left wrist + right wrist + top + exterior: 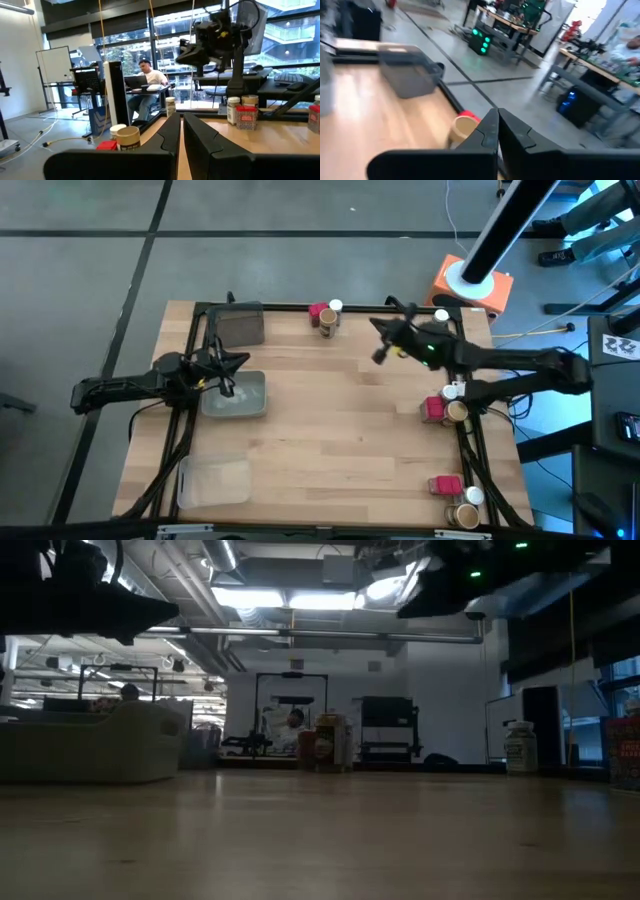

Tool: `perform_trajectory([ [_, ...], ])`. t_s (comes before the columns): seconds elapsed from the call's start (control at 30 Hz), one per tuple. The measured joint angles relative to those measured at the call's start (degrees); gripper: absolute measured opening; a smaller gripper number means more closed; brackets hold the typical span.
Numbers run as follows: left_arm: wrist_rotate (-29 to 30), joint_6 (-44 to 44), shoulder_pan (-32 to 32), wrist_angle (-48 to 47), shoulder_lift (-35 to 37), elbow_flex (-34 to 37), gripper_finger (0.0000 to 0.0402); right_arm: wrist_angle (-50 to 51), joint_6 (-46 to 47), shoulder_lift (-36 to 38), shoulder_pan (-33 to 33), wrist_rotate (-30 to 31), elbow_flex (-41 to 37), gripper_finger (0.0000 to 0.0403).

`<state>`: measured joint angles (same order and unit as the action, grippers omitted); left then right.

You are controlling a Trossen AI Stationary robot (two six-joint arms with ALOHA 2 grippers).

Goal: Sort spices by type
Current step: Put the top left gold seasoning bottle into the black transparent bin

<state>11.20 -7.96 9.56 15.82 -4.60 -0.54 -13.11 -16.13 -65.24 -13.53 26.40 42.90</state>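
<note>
A: High view: where are the spices?
B: Three mixed clusters; one at the far edge (326,317), two along the right edge (444,408), (458,500); the right gripper (383,340) hangs between the far and middle clusters; left gripper (222,372) is over the grey tray (250,405).

A: Low view?
B: Far jars (322,745) are centred; both arms are raised.

A: Left wrist view?
B: Fingers (170,135) are closed, empty.

A: Right wrist view?
B: Fingers (489,131) are pressed together, holding nothing; a tan jar (462,129) and red packet (469,117) are just ahead; the right arm is likely nearer.
</note>
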Motion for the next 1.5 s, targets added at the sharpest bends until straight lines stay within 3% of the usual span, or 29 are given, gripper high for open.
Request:
perform_trajectory([
  [0.23,0.0,0.0,0.0,-0.1,0.0,0.0,0.0015,1.9,-4.9,-13.4,-5.2,-2.5,11.7,0.0012],
  [0.37,0.0,0.0,0.0,-0.2,0.0,0.0,0.0015,5.9,-6.7,-18.9,-7.2,-7.2,17.6,0.0043],
  [0.57,0.0,0.1,0.0,-0.2,0.0,0.0,0.0015,15.3,-6.4,-26.3,-10.1,-14.9,27.5,0.0155],
  [0.77,0.0,-0.3,0.0,-0.2,0.0,0.0,0.0015,27.2,-4.8,-33.1,-13.1,-16.4,37.7,0.0277],
  [0.93,0.0,-0.3,0.1,-0.2,0.0,0.0,0.0015,29.9,-5.4,-36.0,-14.0,-18.0,40.6,0.0340],
  [1.1,0.0,0.0,0.1,-0.2,0.0,0.0,0.0015,29.7,-6.7,-36.3,-13.8,-16.9,40.6,0.0362],
  [1.33,0.0,0.0,0.1,-0.2,0.0,0.0,0.0015,29.7,-4.9,-36.3,-13.8,-16.8,40.6,0.0361],
  [1.5,0.0,0.0,0.1,-0.2,0.0,0.0,0.0015,29.6,-3.4,-36.3,-13.9,-20.7,40.6,0.0361],
])
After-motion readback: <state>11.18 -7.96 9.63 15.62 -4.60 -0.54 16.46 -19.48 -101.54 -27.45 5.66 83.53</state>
